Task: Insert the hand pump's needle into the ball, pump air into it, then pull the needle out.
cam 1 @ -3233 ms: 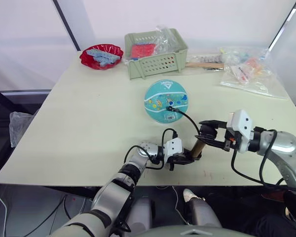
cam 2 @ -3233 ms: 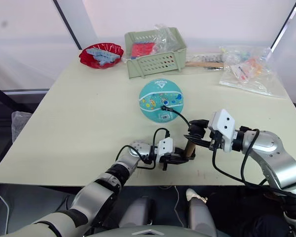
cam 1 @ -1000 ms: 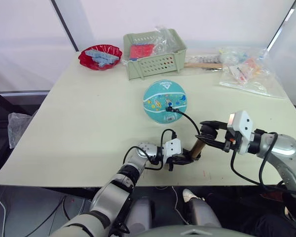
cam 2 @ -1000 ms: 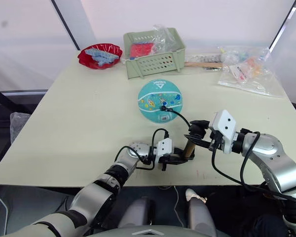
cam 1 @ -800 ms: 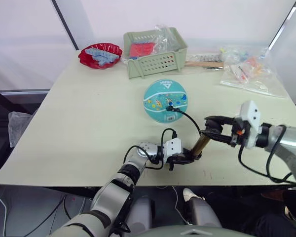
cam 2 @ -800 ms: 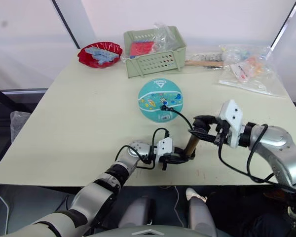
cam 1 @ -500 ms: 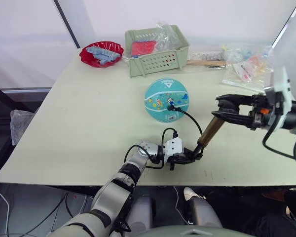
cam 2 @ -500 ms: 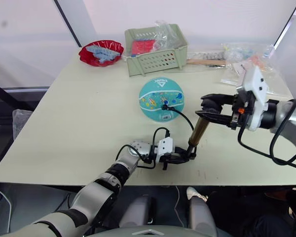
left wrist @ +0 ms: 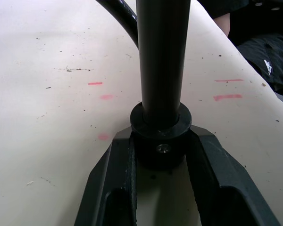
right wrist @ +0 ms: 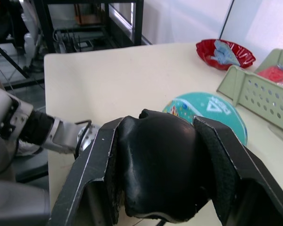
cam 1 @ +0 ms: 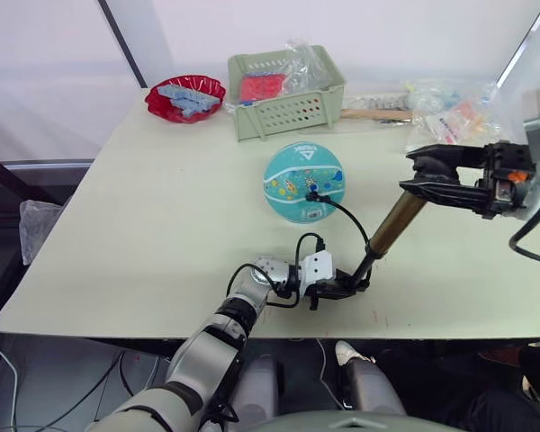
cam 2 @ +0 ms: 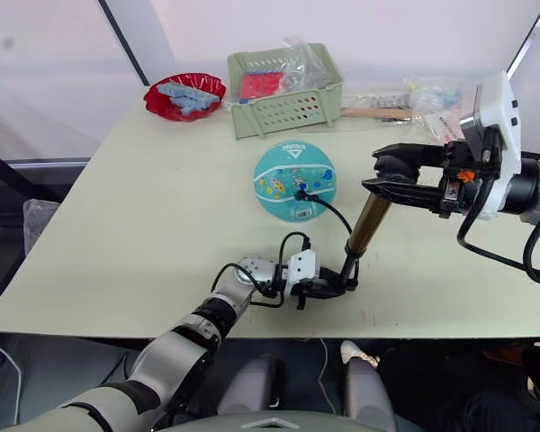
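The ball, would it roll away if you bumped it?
Probably a little. The ball looks round and sits free on the flat table, so it could roll. The thin black hose plugged into it might tug it back, but looks too floppy to hold it.

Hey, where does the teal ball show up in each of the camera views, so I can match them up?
Left eye view: the ball sits mid-table, just front of the green basket.
Right eye view: the same spot, centre of the picture.
Left wrist view: I can't find it.
Right wrist view: it peeks out behind the black T-handle held in the jaws.
Shared landmark: the red bowl.
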Controlling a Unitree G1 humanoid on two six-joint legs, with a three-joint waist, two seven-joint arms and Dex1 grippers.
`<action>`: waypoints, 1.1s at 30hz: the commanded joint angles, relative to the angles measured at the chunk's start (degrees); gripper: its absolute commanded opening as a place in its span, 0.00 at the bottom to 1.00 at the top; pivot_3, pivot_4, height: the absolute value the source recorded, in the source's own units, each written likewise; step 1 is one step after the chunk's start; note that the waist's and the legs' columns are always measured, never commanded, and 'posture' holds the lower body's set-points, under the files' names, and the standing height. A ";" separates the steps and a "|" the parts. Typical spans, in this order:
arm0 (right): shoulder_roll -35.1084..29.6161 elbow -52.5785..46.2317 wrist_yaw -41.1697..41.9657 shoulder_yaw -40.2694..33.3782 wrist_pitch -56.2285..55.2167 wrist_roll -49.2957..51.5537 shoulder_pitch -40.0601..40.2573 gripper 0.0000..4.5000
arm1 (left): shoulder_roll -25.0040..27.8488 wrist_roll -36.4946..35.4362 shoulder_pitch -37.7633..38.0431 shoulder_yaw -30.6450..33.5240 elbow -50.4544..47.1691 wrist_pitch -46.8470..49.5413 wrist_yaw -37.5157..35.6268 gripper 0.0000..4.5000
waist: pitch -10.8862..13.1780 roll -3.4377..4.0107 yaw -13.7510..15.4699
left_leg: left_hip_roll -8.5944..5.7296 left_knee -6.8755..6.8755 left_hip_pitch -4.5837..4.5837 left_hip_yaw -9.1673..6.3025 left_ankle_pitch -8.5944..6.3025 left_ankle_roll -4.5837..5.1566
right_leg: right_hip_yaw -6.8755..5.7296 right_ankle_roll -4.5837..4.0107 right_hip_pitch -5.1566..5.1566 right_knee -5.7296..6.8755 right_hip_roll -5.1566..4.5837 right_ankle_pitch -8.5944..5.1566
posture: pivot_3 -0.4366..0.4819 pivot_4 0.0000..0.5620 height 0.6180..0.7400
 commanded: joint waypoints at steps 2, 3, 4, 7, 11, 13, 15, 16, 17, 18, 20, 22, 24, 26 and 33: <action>2.10 -1.81 -0.12 3.73 -3.96 -5.91 5.42 0.43 | 1.89 3.71 2.99 -2.20 4.54 2.39 0.36 0.23 | -0.12 -0.16 -0.03 | 0.01 0.01 0.02 0.00 0.00 0.00 | 0.00 0.01 0.01 0.00 0.02 0.00 | 0.48 0.27 0.97; 2.45 -1.73 0.01 4.86 -5.38 -7.90 6.83 0.43 | 1.89 3.69 2.97 -2.21 4.57 2.39 0.43 0.23 | -0.19 -0.26 -0.05 | 0.02 0.01 0.03 -0.05 0.00 0.00 | -0.03 0.02 0.03 0.00 0.05 -0.01 | 0.48 0.27 0.97; 2.77 -1.62 0.26 5.84 -6.76 -9.68 8.04 0.43 | 1.89 3.69 2.96 -2.22 4.58 2.39 0.49 0.23 | -0.23 -0.30 -0.07 | 0.04 0.02 0.06 -0.06 0.00 0.00 | -0.05 0.02 0.06 0.00 0.07 -0.01 | 0.48 0.27 0.97; 5.33 -0.88 -0.38 10.18 -10.93 -14.87 11.97 0.43 | 1.85 3.63 2.92 -2.19 4.65 2.43 0.66 0.23 | -0.36 -0.44 -0.09 | 0.04 0.01 0.08 -0.02 0.00 0.00 | -0.02 0.02 0.06 0.00 0.06 -0.01 | 0.48 0.27 0.97; 9.74 0.55 -1.27 15.56 -16.67 -21.30 15.72 0.43 | 1.78 3.64 2.91 -2.13 4.75 2.44 0.77 0.23 | -0.52 -0.50 -0.16 | 0.04 0.01 0.11 -0.02 0.00 0.00 | -0.02 0.03 0.09 0.00 0.06 -0.02 | 0.48 0.27 0.97; 11.36 1.57 -1.58 16.90 -18.57 -23.47 16.81 0.43 | 1.71 3.70 2.86 -2.09 4.80 2.45 0.86 0.23 | -0.53 -0.51 -0.19 | 0.04 0.02 0.17 -0.03 0.00 0.00 | -0.02 0.06 0.14 0.00 0.06 -0.04 | 0.48 0.27 0.97; 12.57 2.29 -1.63 17.82 -20.09 -25.18 17.53 0.43 | 1.70 3.70 2.83 -2.05 4.85 2.46 0.92 0.23 | -0.55 -0.50 -0.21 | 0.04 0.02 0.21 -0.04 0.00 0.00 | -0.04 0.20 0.17 0.00 0.06 -0.12 | 0.48 0.27 0.97; 12.96 2.49 -1.53 18.07 -20.61 -25.79 17.75 0.43 | 1.70 3.70 2.82 -2.04 4.86 2.46 0.94 0.23 | -0.55 -0.49 -0.21 | 0.04 0.02 0.21 -0.05 0.00 0.00 | -0.04 0.21 0.18 0.00 0.06 -0.13 | 0.48 0.27 0.97; 13.58 2.96 -1.65 18.44 -21.71 -26.86 18.11 0.43 | 1.68 3.71 2.81 -2.05 4.86 2.47 0.95 0.23 | -0.55 -0.49 -0.22 | 0.04 0.02 0.21 -0.05 0.00 0.00 | -0.04 0.20 0.18 0.00 0.06 -0.12 | 0.48 0.27 0.97; 13.99 3.39 -1.65 19.02 -22.72 -28.00 18.50 0.43 | 1.67 3.71 2.79 -2.04 4.87 2.47 0.96 0.23 | -0.55 -0.50 -0.19 | 0.04 0.02 0.21 -0.04 0.00 0.00 | -0.04 0.20 0.18 0.00 0.06 -0.12 | 0.48 0.27 0.97; 14.95 3.78 -1.68 19.39 -23.66 -28.79 19.01 0.43 | 1.64 3.69 2.80 -2.04 4.88 2.50 0.95 0.23 | -0.54 -0.49 -0.16 | 0.04 0.02 0.20 -0.06 0.00 0.00 | -0.05 0.13 0.19 0.00 0.06 -0.09 | 0.48 0.27 0.97; 15.69 3.65 -1.62 18.98 -23.95 -28.60 18.85 0.43 | 1.62 3.71 2.80 -2.06 4.96 2.52 0.90 0.23 | -0.55 -0.48 -0.15 | 0.03 0.01 0.20 -0.05 0.00 0.00 | -0.05 0.01 0.18 0.00 0.06 -0.02 | 0.48 0.27 0.97; 15.95 3.22 -1.33 17.59 -23.65 -27.42 17.82 0.43 | 1.62 3.75 2.77 -2.07 5.04 2.50 0.89 0.23 | -0.54 -0.49 -0.16 | 0.02 0.01 0.19 -0.05 0.00 0.00 | -0.05 0.02 0.18 0.00 0.06 -0.02 | 0.48 0.27 0.97; 15.98 2.67 -0.85 15.96 -22.69 -25.37 16.23 0.43 | 1.54 3.76 2.75 -2.09 5.08 2.49 0.89 0.23 | -0.52 -0.48 -0.17 | 0.02 0.02 0.19 -0.05 0.00 0.00 | -0.05 0.02 0.18 0.00 0.06 -0.02 | 0.48 0.27 0.97; 12.63 1.20 0.07 8.37 -14.37 -15.21 5.97 0.43 | 1.25 3.93 2.50 -2.09 5.38 2.36 1.12 0.23 | -0.11 -0.13 -0.02 | -0.02 0.06 0.07 -0.04 0.00 0.00 | -0.03 0.01 0.11 -0.01 0.02 0.00 | 0.48 0.27 0.97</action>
